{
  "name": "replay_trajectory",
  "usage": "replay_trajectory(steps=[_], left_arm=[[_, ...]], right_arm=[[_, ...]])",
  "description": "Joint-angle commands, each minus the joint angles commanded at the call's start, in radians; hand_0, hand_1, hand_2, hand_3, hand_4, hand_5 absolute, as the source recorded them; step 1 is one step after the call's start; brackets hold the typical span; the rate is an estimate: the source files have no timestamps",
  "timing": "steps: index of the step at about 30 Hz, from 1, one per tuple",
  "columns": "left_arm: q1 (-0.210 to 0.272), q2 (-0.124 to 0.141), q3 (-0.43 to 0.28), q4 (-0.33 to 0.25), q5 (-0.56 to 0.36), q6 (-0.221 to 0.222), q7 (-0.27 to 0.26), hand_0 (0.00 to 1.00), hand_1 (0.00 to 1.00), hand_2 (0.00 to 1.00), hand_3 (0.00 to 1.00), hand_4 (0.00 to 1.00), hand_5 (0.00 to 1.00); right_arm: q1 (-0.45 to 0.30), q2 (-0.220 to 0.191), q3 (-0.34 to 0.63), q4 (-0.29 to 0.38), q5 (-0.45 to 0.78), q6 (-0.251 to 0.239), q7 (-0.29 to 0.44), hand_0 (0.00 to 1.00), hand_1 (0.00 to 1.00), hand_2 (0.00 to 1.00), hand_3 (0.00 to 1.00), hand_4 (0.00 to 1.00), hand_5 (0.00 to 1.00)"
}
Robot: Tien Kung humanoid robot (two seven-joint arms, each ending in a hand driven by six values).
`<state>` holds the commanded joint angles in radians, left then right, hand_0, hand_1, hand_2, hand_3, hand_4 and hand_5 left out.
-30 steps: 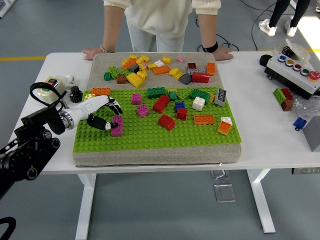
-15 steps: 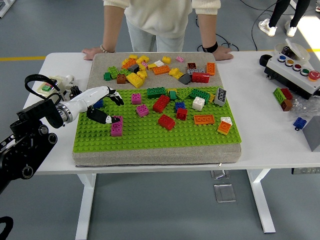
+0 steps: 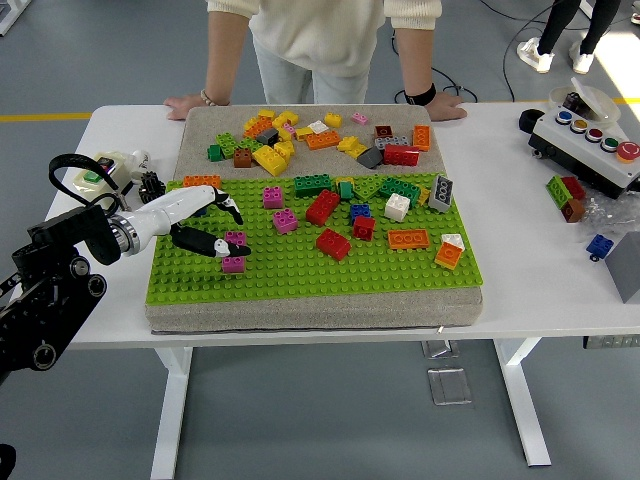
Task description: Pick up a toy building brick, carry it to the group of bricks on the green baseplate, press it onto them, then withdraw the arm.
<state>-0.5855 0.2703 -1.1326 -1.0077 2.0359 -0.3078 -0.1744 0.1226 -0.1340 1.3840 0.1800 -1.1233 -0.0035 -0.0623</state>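
**Left hand over the pink brick, west side of the baseplate**

Left hand, white with dark fingertips, reaches in from the left over the green baseplate. Fingers spread: upper ones point toward the plate's middle, a lower one stretches right and its tip touches or overlaps the top of the pink brick. Nothing enclosed in the hand; it reads as open, not gripping. Whether the fingertip presses the brick or merely lies over it, cannot tell.

Pink brick: long, one brick high, standing on the plate's studs, left part, apart from the other bricks.

Main group of bricks lies further right on the plate: two more pink ones, red bricks, a green brick, white, orange. An orange brick sits at the plate's far-left corner, just beyond the hand.

Behind the plate, on the grey pad, a loose heap of mixed bricks.

Plate and pad rest on the white counter. A button box stands at the counter's right end, a few stray bricks near it.

A person stands at the far side, both hands flat on the counter edge.
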Motion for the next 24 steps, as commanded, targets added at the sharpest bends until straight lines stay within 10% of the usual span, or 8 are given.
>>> replay_trajectory(steps=[24], left_arm=[[0.016, 0.004, -0.004, 0.012, 0.026, -0.023, 0.000, 0.998, 0.929, 0.906, 0.710, 0.998, 0.817]], right_arm=[[0.002, -0.001, 0.006, 0.000, 0.000, 0.000, -0.001, 0.752, 0.674, 0.724, 0.652, 0.909, 0.493]])
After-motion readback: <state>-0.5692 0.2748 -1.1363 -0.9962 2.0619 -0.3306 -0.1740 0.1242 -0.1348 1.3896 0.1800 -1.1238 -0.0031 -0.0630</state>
